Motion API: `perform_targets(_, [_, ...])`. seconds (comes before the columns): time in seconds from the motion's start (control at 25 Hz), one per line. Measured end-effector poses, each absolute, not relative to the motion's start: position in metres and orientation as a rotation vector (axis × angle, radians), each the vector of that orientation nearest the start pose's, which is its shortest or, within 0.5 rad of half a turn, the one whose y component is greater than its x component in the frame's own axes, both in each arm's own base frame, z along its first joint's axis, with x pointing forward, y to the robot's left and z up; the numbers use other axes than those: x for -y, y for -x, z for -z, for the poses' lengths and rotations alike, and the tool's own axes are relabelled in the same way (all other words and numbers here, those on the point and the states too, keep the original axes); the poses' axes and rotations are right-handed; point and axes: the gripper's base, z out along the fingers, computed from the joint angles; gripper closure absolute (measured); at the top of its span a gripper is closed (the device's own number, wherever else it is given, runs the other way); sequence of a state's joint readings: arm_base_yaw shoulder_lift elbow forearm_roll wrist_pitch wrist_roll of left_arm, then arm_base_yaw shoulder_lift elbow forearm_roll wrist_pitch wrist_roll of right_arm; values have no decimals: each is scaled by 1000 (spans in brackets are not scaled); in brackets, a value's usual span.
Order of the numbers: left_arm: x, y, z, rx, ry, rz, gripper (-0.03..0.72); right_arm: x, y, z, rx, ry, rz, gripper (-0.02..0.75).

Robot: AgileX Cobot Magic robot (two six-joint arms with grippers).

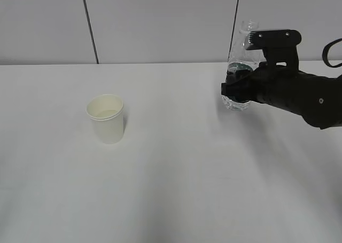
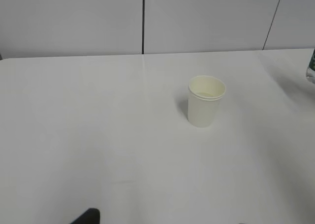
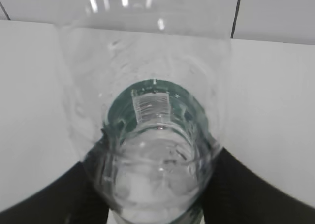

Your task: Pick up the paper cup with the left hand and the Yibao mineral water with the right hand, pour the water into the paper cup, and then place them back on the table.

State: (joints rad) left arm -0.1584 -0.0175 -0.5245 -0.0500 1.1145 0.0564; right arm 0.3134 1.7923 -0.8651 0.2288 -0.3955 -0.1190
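The cup (image 1: 106, 118) stands upright on the table (image 1: 171, 200), at about 9 o'clock from the middle of the exterior view, and no gripper touches it. Inside it I see a pale level surface near the top, which may be water, but I cannot be sure. If it is water, the pouring is probably done and the cup is already put back.

The bottle (image 1: 239, 67) is at about 2 o'clock in the exterior view, well apart from the cup. The right hand (image 1: 238, 88) grips it around the label band, and the jaws are clamped on both sides of it; the right wrist view shows the dark fingers (image 3: 74, 189) pressing the lower body of the bottle (image 3: 147, 135). The bottle is nearly upright with the neck up. I cannot tell if its bottom rests on the table or hangs just above it. So, in my judgement, what is left is to set the bottle down, release it and move the arm back.

The left hand is almost out of view: only a small dark tip (image 2: 87, 217) shows at 6 o'clock in the left wrist view, so I cannot tell how its jaws stand. The cup (image 2: 205, 100) is well ahead of it.

Nothing else stands on the table. Behind it is a grey panelled wall (image 1: 160, 24). Nothing blocks the way down for the bottle.
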Motion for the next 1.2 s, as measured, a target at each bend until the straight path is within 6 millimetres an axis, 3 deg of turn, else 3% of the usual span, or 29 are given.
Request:
perform_targets(0.68, [2,13,-280,-2045,-226,123,219,-111,-359,-139,-2002,251,-161,346])
perform_targets(0.96, [2,13,-280,-2045,-226,123,230,-111,-361,-139,-1970,241,-167,347])
perform_targets(1.2, [2,13,-280,-2045,-226,123,241,-112,-362,-124,-1989,234,-167,347])
